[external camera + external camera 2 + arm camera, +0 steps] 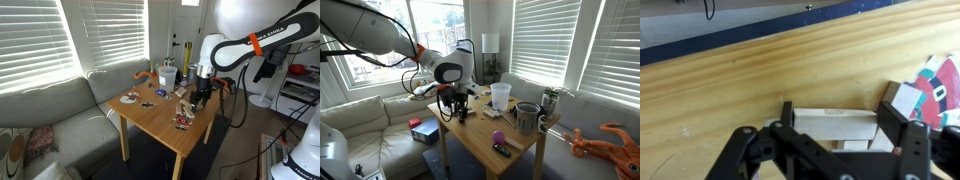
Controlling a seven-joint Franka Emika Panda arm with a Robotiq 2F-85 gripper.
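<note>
In the wrist view a pale wooden block lies across the wooden table, and my gripper is shut on it, one black finger against each end. Part of another pale block shows just below it. A colourful printed card lies close to the right finger. In both exterior views the gripper hangs low over the table, pointing down at its edge.
The table also carries a white cup, a metal mug, a purple ball and small items. A sofa stands beside it, holding a red box. An orange toy octopus lies nearby.
</note>
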